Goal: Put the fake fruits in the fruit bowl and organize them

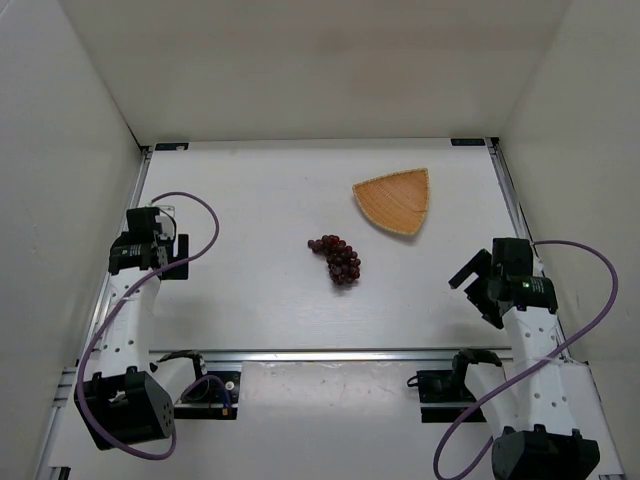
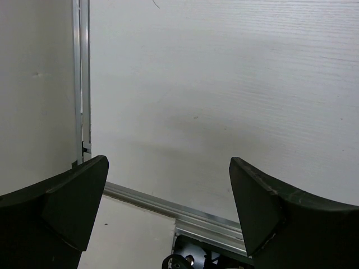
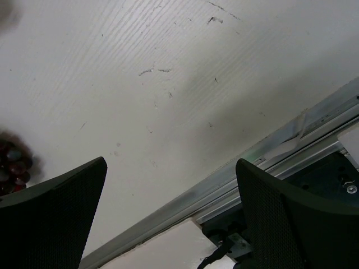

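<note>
A small bunch of dark red-purple grapes (image 1: 337, 258) lies on the white table near its middle. Its edge also shows at the far left of the right wrist view, grapes (image 3: 12, 162). The orange-tan woven fruit bowl (image 1: 396, 200) sits up and to the right of the bunch, with nothing in it. My right gripper (image 1: 472, 285) hangs open at the right, well apart from the grapes; in its own view the right gripper (image 3: 171, 185) holds nothing. My left gripper (image 1: 152, 262) is at the far left, and the left gripper (image 2: 168, 185) stands open over bare table.
An aluminium rail (image 1: 330, 353) runs along the near edge of the table, with more rails (image 1: 510, 190) down both sides. White walls enclose the table on three sides. Purple cables (image 1: 205, 215) loop from each arm.
</note>
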You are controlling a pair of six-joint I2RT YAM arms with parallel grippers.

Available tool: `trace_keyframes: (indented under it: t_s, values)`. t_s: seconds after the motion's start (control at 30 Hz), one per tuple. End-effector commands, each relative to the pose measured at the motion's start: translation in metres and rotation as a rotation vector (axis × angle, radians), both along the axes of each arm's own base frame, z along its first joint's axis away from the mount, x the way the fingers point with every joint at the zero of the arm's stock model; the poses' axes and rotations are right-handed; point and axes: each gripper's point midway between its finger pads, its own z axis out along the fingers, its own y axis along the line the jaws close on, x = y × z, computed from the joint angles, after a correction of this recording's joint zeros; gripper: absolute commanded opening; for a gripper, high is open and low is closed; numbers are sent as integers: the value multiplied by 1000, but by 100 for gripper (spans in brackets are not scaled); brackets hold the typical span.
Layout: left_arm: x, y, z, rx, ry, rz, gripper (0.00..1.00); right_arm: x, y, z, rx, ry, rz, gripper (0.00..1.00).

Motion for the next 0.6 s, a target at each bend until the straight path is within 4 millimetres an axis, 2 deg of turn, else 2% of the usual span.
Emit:
trace_keyframes:
  t_s: [0.0,0.1,0.13,0.17,0.2,0.23,0.3,0.33,0.4,0.43,0.47,0.5,0.53,0.57]
  values:
    - [4,-2,7,-2,-53,0,100,0,2,7,-12,5,81,100]
    - [3,-3,3,-11,-45,-5,100,32,33,32,8,-149,351,100]
    - [3,-3,3,-11,-45,-5,100,47,58,42,0,-214,487,100]
    - [5,-3,4,-9,-54,-5,100,57,58,46,-90,-218,516,100]
    - [5,-3,4,-9,-54,-5,100,70,71,68,-132,-263,575,100]
    - [5,-3,4,-9,-54,-5,100,75,106,57,-155,-197,731,100]
    - [7,-5,7,-13,-66,-7,100,86,147,63,-204,-189,941,100]
    - [7,-5,7,-13,-66,-7,100,91,184,61,-230,-166,1066,100]
    - [6,-4,10,-4,-75,-2,100,100,213,54,-270,-155,1187,100]
    - [6,-4,10,-4,-75,-2,100,107,227,34,-278,-97,1213,100]
    - [4,-4,9,-3,-78,-2,100,110,248,37,-230,-119,1262,100]
    - [1,-3,11,6,-79,4,100,114,257,31,-209,-105,1277,100]
    - [-2,-1,8,18,-63,3,100,116,264,9,-197,-43,1294,100]
    - [-2,-1,11,20,-75,3,100,120,271,5,-184,-42,1301,100]
